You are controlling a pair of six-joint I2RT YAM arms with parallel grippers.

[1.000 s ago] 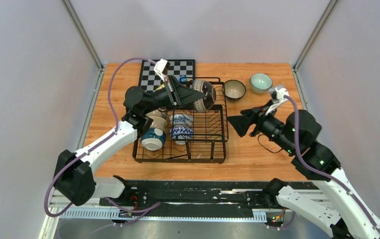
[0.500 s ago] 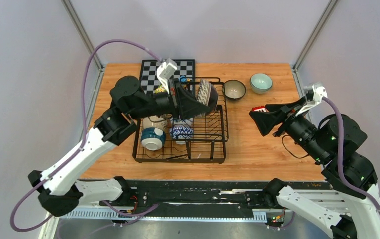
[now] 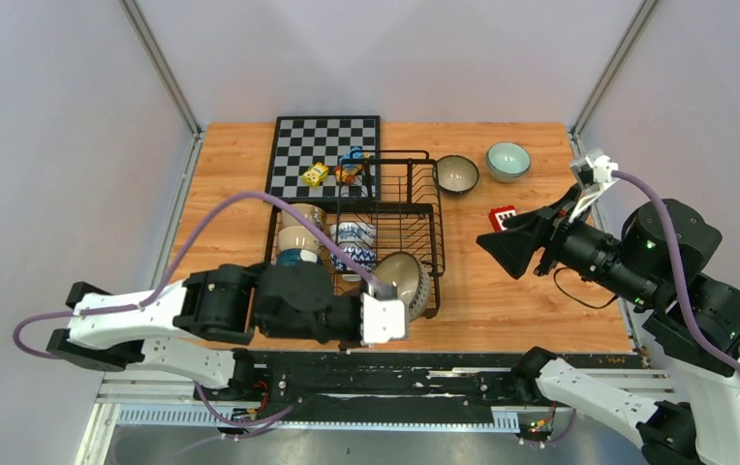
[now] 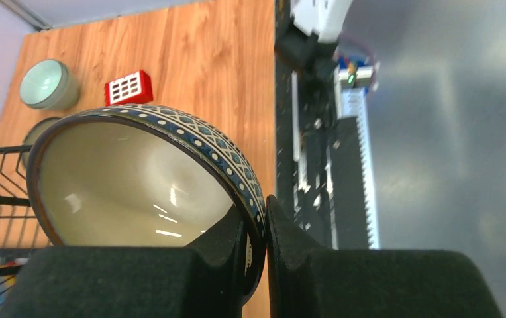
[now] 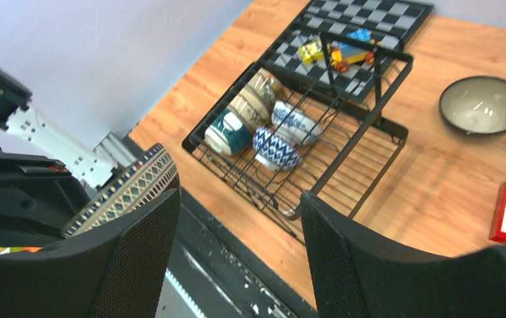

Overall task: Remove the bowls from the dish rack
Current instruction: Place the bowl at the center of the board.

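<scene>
Even bright overhead light, soft shadows; glare streaks inside held bowl [image 4: 138, 192]; right-wrist foreground blurred.

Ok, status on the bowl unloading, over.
Left gripper shut on patterned bowl, outside dish rack, near side. Right gripper open, empty. Two other bowls outside rack. Nothing seen blocking.

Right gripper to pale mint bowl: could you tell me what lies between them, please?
A small red block lies on the table between the right gripper and the pale mint bowl; the top external view shows it.
</scene>
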